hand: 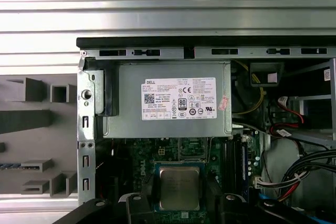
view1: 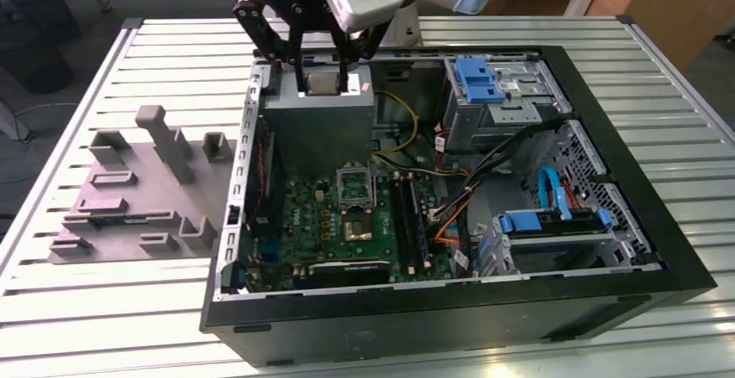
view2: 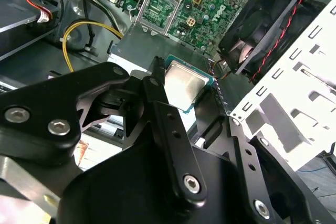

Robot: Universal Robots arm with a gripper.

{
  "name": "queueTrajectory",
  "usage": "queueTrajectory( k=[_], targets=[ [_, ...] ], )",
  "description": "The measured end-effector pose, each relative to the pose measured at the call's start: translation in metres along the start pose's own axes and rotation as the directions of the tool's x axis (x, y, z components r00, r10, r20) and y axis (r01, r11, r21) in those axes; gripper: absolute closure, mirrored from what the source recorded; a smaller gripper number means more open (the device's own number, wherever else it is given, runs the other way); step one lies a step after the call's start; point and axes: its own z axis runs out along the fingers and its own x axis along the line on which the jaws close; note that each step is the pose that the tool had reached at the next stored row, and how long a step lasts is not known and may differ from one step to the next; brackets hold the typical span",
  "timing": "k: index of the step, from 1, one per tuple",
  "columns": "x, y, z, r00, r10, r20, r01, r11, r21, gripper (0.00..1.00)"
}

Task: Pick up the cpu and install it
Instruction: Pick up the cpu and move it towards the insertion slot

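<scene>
Gripper: black two-finger gripper [view1: 324,81], closed on the cpu's opposite edges.
Cpu: small flat square chip, silvery top, greenish rim [view2: 186,83]; held aloft above the grey metal box [hand: 168,106].
Socket: metal-framed rectangular socket [view1: 355,184], at 6 o'clock from the box in the exterior view.

Claw [view1: 324,78] pointing down, clamped on cpu [view2: 185,85].

The gripper [view2: 188,95] held the cpu [view2: 185,83] by two edges between its black fingers [view2: 156,90], with the silver top in sight. Taking the cpu as dial centre and the socket [view2: 157,6] as twelve o'clock, the black fan [view2: 262,19] sat near two and the yellow cable [view2: 92,23] near ten.
</scene>
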Motion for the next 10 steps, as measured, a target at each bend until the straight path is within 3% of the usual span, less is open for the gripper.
queueTrajectory(
  k=[6,10],
  targets=[
    [-0.0014,-0.0018,0.0,1.0,0.0,0.0,0.0,1.0,0.0001,0.53],
    [-0.0077,-0.002,0.0001,1.0,0.0,-0.0001,0.0,1.0,0.0,0.53]
  ],
)
